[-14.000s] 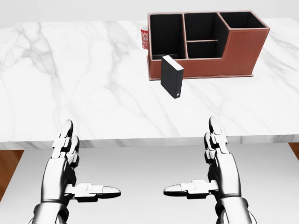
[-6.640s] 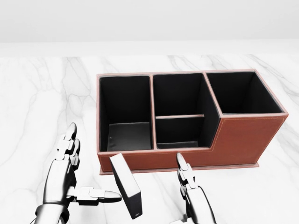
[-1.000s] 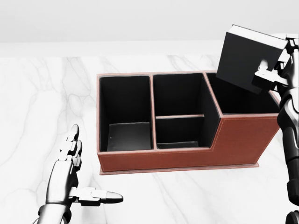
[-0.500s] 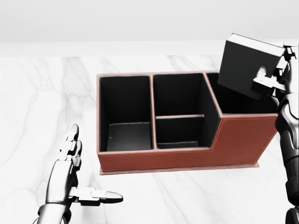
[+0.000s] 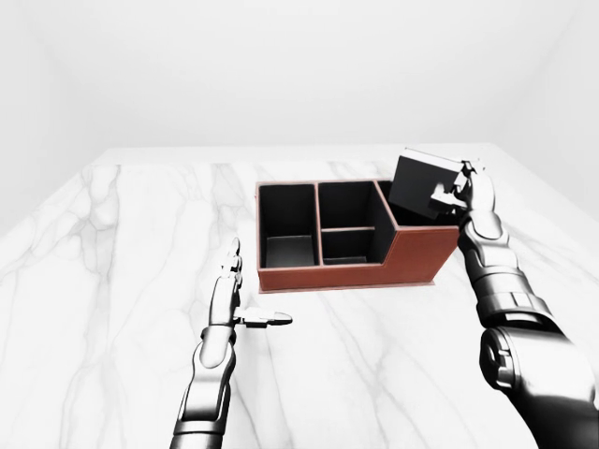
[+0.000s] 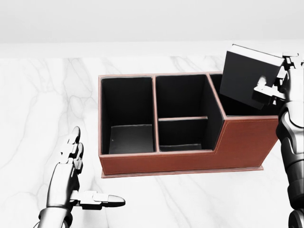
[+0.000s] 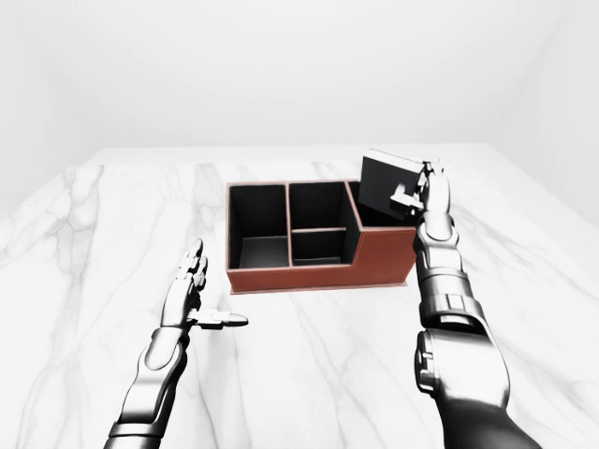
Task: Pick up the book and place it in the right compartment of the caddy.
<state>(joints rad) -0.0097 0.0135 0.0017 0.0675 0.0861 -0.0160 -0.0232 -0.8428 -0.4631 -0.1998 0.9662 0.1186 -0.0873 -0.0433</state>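
Black hardback book [image 6: 247,78], gripped in the robot's right hand [image 6: 278,88], has dropped lower over the last half sec. It now sits tilted over the tall right compartment [image 6: 237,107] of the brown leather caddy [image 6: 190,156], lower corner dipping past the rim at about 2 o'clock in the head view. A second ago it was held slightly higher; even then book and opening overlapped. Fingers are pinched on the book's right edge and cover, thumb across its face.

What that means, as I read it: placing step is nearly done. Book is still held, still slanted, not yet resting inside. Next it needs squaring up w/ the walls, lowering, then letting go. Risk is a corner catching on the divider or rim.

Left hand [image 6: 76,190] is spread, holding nothing, thumb pointing toward 3 o'clock, hovering over the surface at 7 o'clock, well apart from the caddy. It has not moved.

Surface [image 5: 122,243] is white marble w/ grey veins, wide, carrying only the caddy. Other three caddy compartments look empty. Room [image 5: 281,65] is plain white walls, no detail.
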